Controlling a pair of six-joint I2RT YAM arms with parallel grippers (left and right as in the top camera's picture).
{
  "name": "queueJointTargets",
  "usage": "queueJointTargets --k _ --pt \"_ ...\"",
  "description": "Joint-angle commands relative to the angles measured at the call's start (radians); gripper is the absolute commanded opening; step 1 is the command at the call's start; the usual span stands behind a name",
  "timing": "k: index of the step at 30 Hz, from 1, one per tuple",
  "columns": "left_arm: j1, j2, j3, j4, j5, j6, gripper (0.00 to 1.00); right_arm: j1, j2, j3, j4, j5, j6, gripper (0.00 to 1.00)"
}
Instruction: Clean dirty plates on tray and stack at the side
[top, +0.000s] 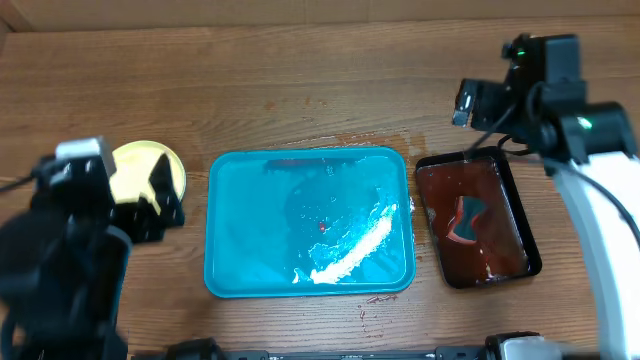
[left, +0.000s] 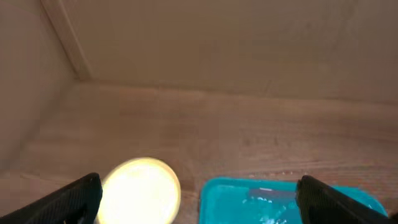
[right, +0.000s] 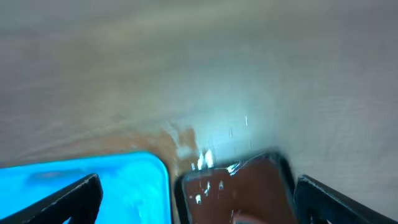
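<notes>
Pale-yellow plate (top: 135, 170) — left of turquoise tray (top: 250, 220)

L tool (left: 199, 194), R tool (right: 196, 190): jaws wide

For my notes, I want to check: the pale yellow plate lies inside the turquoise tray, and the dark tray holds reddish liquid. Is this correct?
Not quite. In the overhead view the pale yellow plate lies on the table beside the turquoise tray, not inside it. The dark tray does hold reddish liquid.
</notes>
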Motion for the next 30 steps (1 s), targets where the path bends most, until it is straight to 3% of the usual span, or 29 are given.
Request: queueJointTargets --k 1,5,12,24,30 --pt "-0.005 -0.06 0.066 -0.021 0.004 0.17 1.0 0.001 -0.113 0.042 0.021 0.003 -0.153 1.0" --pt "-0.005 -0.124 0.114 -0.072 0.055 0.252 1.0 0.001 -0.22 0.042 0.037 0.003 -0.275 1.0" --pt "-0.005 -0.233 0.218 -0.187 0.087 0.27 1.0 0.001 -0.399 0.042 0.047 0.034 -0.444 1.0" --pt "-0.005 -0.362 0.246 -0.237 0.075 0.198 1.0 0.001 -0.534 0.042 0.049 0.125 -0.451 1.0" --pt "-0.005 -0.362 0.243 -0.408 0.072 0.198 1.0 0.001 -0.534 0.042 0.05 0.124 -0.451 1.0"
